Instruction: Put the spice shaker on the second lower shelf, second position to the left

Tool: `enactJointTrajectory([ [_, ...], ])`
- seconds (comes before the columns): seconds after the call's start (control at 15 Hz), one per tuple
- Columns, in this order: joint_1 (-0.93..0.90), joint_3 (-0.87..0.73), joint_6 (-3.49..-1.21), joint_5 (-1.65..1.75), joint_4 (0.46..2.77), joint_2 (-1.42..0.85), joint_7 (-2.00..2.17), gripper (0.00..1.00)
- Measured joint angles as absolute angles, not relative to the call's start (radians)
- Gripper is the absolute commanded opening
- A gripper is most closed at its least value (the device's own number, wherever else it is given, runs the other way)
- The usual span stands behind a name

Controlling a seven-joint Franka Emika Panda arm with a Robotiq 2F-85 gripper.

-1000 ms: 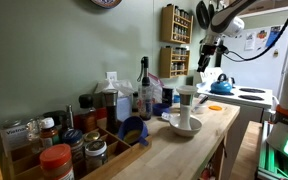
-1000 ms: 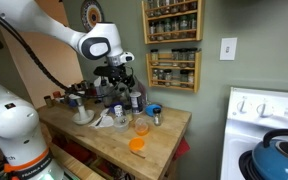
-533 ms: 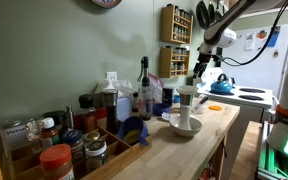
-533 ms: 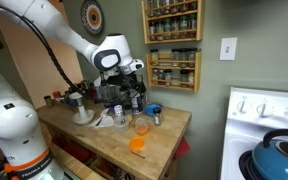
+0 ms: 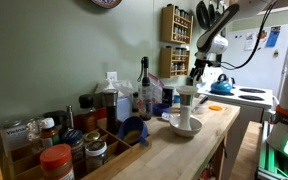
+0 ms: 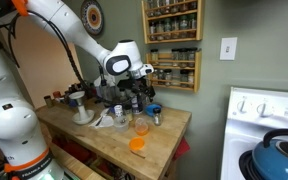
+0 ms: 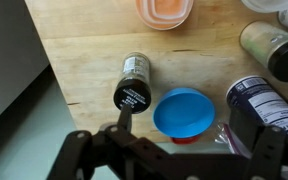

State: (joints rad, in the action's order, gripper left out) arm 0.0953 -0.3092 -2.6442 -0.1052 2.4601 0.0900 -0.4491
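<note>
**Step in hand.** We judge this to be the approach to the pickup, with nothing lifted yet.
- The rack [image 6: 174, 45] hangs on the wall at 1 o'clock from the arm's working end.
- Its second lower shelf [image 6: 174, 62] awaits the shaker, and we cannot make out the free slot from here.
- The spice shaker [image 7: 134, 82], with a dark cap and a glass body, sits on the wooden worktop [image 7: 84, 50].
- The shaker is at 11 o'clock from the gripper's centre in the wrist view.
- A blue lid [image 7: 187, 110] lies just beside the shaker at its 4 o'clock.
- An orange cup [image 7: 164, 10] sits at 12 o'clock, at the frame edge.

**Next move, in our judgement.** Shift toward 11 o'clock to centre over the shaker. Descend, staying clear of the blue lid, then close and carry the shaker up to the rack.

**Arm** [image 6: 69, 30]. It is white and arches over the worktop, with the wrist turned down.

**Gripper** [image 7: 169, 150]. It hovers above the clutter, seen also in an exterior view [image 6: 137, 95]. The jaws are spread wide with nothing between them.
</note>
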Motion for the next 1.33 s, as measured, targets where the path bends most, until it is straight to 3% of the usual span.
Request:
enactJointTrajectory([
  [0.67, 0.104, -0.281, -2.650, -0.112, 2.454, 0.081, -0.456, 1.00],
  [1.33, 0.161, -0.256, -2.724, -0.107, 2.358, -0.096, -0.457, 1.00],
])
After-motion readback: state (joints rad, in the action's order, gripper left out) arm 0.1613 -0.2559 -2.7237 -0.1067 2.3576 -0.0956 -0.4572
